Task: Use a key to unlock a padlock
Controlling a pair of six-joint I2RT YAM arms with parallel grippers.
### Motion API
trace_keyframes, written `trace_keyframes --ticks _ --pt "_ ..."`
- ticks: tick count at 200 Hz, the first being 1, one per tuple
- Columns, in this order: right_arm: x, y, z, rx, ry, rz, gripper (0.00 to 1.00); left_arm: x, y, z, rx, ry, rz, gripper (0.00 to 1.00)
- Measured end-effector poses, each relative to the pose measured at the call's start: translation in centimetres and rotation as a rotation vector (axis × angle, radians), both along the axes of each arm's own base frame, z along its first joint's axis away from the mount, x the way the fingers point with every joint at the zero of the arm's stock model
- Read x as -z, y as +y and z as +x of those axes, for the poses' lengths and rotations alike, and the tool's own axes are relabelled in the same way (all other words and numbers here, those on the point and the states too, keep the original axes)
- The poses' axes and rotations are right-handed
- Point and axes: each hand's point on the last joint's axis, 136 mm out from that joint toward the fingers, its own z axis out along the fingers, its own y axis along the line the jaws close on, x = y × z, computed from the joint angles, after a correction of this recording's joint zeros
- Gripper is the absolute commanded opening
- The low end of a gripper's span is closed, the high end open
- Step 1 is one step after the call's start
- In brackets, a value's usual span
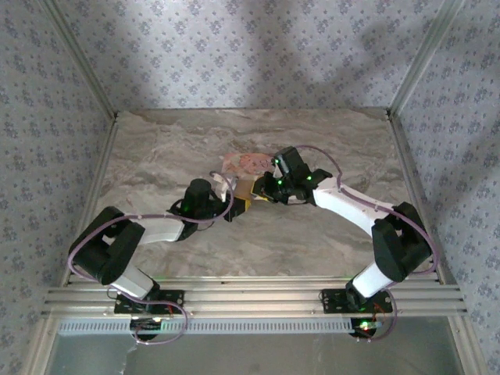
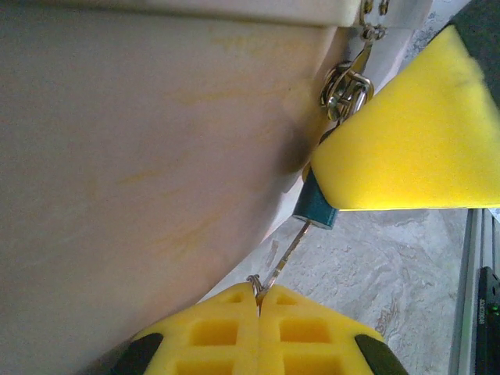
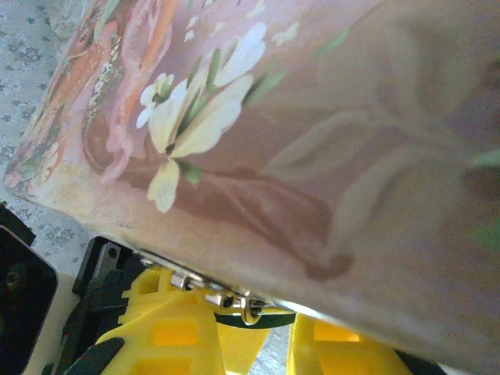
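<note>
The small blue padlock (image 2: 319, 209) hangs by its metal shackle (image 2: 348, 86) from the latch of the pink flowered box (image 3: 258, 117). My right gripper (image 3: 250, 326) is shut on the padlock (image 3: 262, 319); in the left wrist view one of its yellow fingers (image 2: 414, 133) covers most of the lock body. My left gripper (image 2: 259, 293) is shut on the head of the thin key (image 2: 287, 254), whose blade runs up into the bottom of the padlock. From above, the left gripper (image 1: 239, 205) and right gripper (image 1: 264, 191) meet at the box's near edge.
The pink box (image 1: 244, 164) lies on the marble tabletop (image 1: 312, 234) just behind the grippers. Patterned walls and metal frame posts (image 1: 406, 86) close in the sides and back. A metal rail (image 1: 250, 297) runs along the near edge by the arm bases.
</note>
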Motion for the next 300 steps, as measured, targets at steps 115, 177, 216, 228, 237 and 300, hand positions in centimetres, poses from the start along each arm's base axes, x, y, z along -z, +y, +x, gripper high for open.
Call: trace_keyframes --ticks 115,177,216,228,237,300 --pt "-0.2 0.0 -0.7 -0.044 0.003 -0.029 0.0 -1.5 -0.7 -0.9 0.058 -0.004 -0.077 0.0" --pt "-0.3 0.0 -0.6 -0.046 -0.006 -0.03 0.0 -1.7 -0.8 -0.9 0.049 0.02 -0.097 0.0" --pt "-0.3 0.1 -0.6 -0.045 -0.015 -0.036 0.0 -1.5 -0.7 -0.9 0.042 0.02 -0.093 0.0" --pt "0.0 0.3 -0.8 -0.049 -0.02 -0.04 0.01 -1.1 -0.4 -1.1 0.035 0.018 -0.092 0.0" --pt "0.4 0.5 -1.2 -0.057 -0.022 -0.043 0.01 -0.6 -0.2 -1.4 0.031 0.019 -0.089 0.0" --pt "6.2 2.0 -3.8 -0.098 0.028 -0.107 0.12 5.3 1.4 -4.3 0.001 0.104 -0.039 0.0"
